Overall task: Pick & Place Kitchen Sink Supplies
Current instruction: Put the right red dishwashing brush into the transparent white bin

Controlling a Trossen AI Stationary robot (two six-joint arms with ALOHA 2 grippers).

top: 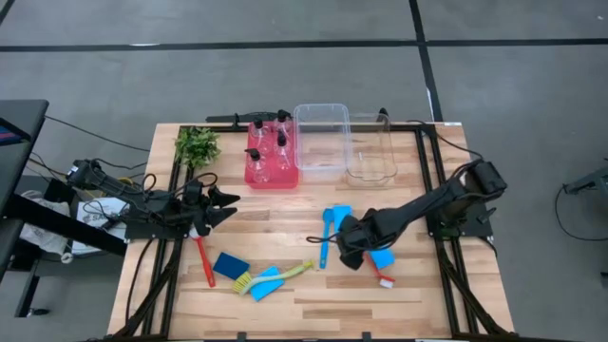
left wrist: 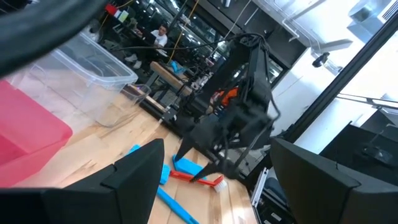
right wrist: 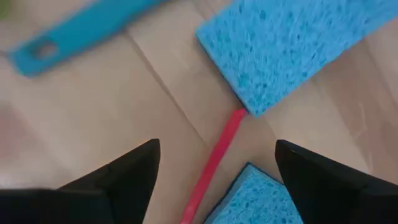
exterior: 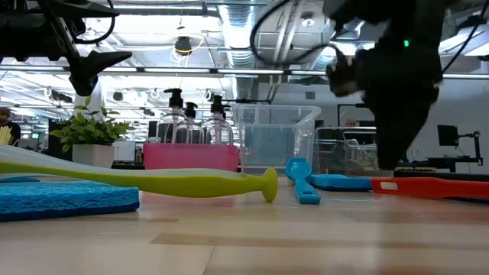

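My right gripper (right wrist: 217, 171) is open and points down at the table's middle right (top: 351, 249). Its fingers stand on either side of a red brush handle (right wrist: 214, 163) without touching it. The handle runs between two blue sponges (right wrist: 292, 43) (right wrist: 249, 194). A blue brush (top: 326, 237) lies just left of it. Near the front edge lie another red brush (top: 204, 261), two blue sponges (top: 230, 265) (top: 266, 283) and a yellow-green brush (top: 277, 275). Several black-capped clear bottles (top: 271, 142) stand in the red tray (top: 255, 176). My left gripper (top: 231, 204) is open and hovers at the left side.
Two clear plastic bins (top: 321, 141) (top: 370, 150) stand at the far edge, right of the red tray. A leafy green plant (top: 197, 144) sits at the far left corner. Bare wood lies between the two grippers (top: 280, 214). A person (left wrist: 163, 32) shows in the room beyond.
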